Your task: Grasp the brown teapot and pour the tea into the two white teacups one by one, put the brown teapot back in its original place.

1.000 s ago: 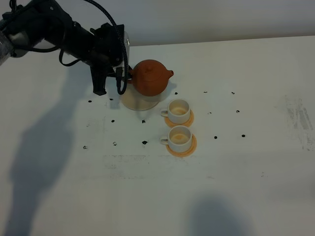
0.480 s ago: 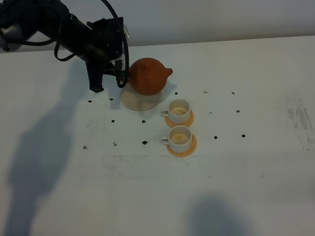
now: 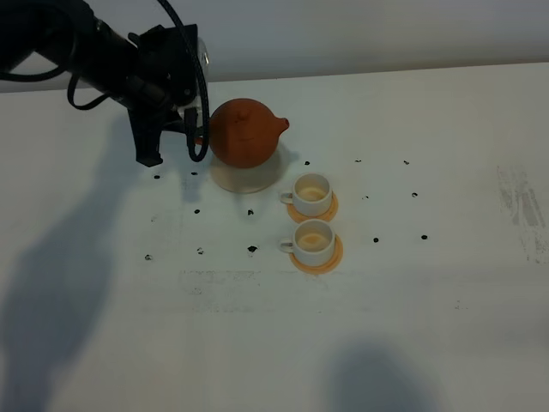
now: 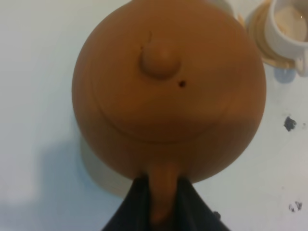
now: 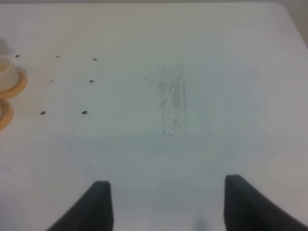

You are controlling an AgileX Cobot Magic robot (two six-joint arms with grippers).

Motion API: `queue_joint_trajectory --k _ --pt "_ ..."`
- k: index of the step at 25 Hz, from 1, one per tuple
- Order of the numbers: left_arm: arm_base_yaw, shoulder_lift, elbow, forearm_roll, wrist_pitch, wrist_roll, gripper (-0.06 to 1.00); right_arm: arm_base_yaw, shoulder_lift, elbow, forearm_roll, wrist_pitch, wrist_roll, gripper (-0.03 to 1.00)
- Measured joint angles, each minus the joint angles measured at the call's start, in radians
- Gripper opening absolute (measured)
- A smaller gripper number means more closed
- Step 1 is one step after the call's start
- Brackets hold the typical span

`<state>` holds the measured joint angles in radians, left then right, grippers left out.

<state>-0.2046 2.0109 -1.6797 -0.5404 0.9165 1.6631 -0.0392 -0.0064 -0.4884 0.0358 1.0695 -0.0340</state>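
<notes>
- Over the last second the left end effector has drawn back toward the far left corner of the worktop, taking the brown teapot with it. The spout now points past the far side of the cups from further off.
- It is pinching the pot's loop handle between its dark fingers, and the knobbed lid sits in place.
- The teapot hangs near the far edge, left of the middle, over the beige disc coaster. Its offset shadow suggests it is lifted clear rather than resting.
- The two white teacups stand nearer the middle, one in front of the other, each on a small orange coaster, well clear of the spout.
- Both cups show a pale tan tint inside. I cannot tell whether that is tea or the glaze.
- My reading: moving away from the cups and back over the disc fits a return, so setting the pot down is probably next.
- The right end effector is spread wide over bare worktop near the right edge, holding nothing.
</notes>
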Motion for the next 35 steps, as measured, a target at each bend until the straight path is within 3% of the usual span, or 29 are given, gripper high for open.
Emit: queue_joint_trajectory --k 5,16,35 --pt "0.000 0.007 0.040 0.041 -0.078 0.040 0.10 0.000 0.000 0.000 0.000 0.000 0.000 0.51" --pt "-0.036 0.052 0.040 0.040 -0.166 0.179 0.10 0.000 0.000 0.000 0.000 0.000 0.000 0.51" --pt "-0.083 0.101 0.040 0.083 -0.269 0.274 0.10 0.000 0.000 0.000 0.000 0.000 0.000 0.51"
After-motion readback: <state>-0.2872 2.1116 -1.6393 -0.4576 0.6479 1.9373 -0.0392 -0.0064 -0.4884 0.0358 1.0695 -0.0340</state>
